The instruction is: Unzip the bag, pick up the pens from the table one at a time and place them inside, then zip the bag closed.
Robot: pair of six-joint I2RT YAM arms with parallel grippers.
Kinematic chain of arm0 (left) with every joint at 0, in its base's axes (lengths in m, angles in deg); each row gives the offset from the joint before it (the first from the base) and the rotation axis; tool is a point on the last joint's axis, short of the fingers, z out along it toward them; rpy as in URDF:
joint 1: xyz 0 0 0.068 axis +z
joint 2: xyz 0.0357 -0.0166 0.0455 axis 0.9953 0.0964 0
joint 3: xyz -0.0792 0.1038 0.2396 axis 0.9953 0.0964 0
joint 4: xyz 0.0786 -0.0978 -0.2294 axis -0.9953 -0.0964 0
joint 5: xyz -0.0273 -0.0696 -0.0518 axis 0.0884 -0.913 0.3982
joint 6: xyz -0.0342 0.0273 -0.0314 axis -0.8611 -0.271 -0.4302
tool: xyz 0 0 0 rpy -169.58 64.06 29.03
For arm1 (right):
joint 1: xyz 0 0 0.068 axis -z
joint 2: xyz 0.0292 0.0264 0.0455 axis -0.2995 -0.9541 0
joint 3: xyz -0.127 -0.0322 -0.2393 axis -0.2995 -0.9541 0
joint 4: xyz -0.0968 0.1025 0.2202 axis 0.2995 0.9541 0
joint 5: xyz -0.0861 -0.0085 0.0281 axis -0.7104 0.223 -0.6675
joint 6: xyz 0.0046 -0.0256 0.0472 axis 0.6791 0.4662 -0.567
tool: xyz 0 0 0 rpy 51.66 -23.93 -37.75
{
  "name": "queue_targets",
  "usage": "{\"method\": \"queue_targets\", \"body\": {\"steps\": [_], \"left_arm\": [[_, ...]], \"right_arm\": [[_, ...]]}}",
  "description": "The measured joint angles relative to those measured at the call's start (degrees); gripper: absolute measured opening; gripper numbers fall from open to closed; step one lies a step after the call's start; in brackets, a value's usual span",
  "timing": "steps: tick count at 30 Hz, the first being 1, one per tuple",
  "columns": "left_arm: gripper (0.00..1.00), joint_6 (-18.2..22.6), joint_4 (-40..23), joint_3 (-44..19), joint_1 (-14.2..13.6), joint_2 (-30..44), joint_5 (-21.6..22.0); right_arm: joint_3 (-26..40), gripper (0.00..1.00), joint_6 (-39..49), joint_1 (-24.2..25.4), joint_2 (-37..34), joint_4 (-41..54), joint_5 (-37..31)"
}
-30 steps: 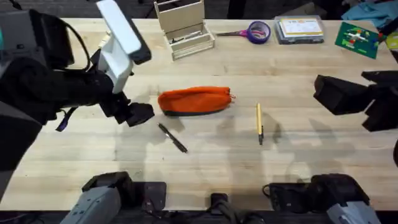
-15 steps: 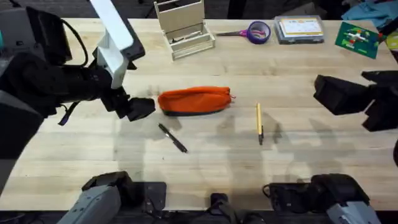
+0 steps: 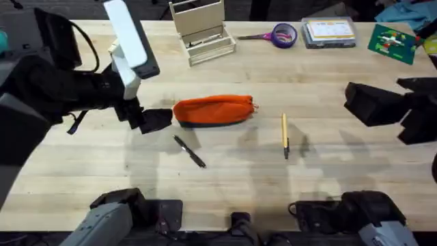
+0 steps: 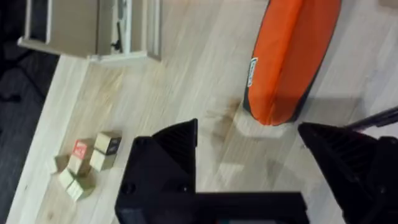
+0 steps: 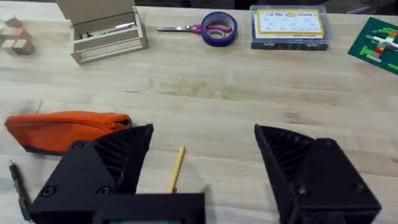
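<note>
Hovering wide open and empty, the left gripper [image 3: 156, 120] sits just beside the left end of the bag [image 3: 214, 110], which lies lengthwise across the table [image 3: 328, 171]; the right gripper [image 5: 202, 163], also open and empty, is well off to the right, so the left arm is nearer

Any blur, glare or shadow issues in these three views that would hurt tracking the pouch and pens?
Overhead: left arm looms large, dark and soft at the left edge; orange bag, black pen and tan pen stay sharp with faint shadows, no glare. Left wrist: the left end effector is near and dark; the bag's end is crisp. Right wrist: even light, table grain clear.
</note>
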Motion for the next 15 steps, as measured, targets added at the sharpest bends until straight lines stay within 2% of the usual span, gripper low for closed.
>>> {"method": "queue_targets", "body": {"steps": [7,15], "left_arm": [[0.992,5.38,0.01,0.0,0.0,3.81,-3.27],[0.993,7.14,0.06,0.0,0.0,7.94,-4.64]], "right_arm": [[0.0,0.998,0.0,0.0,0.0,0.0,0.0],[0.0,0.998,0.0,0.0,0.01,0.0,0.0]]}}
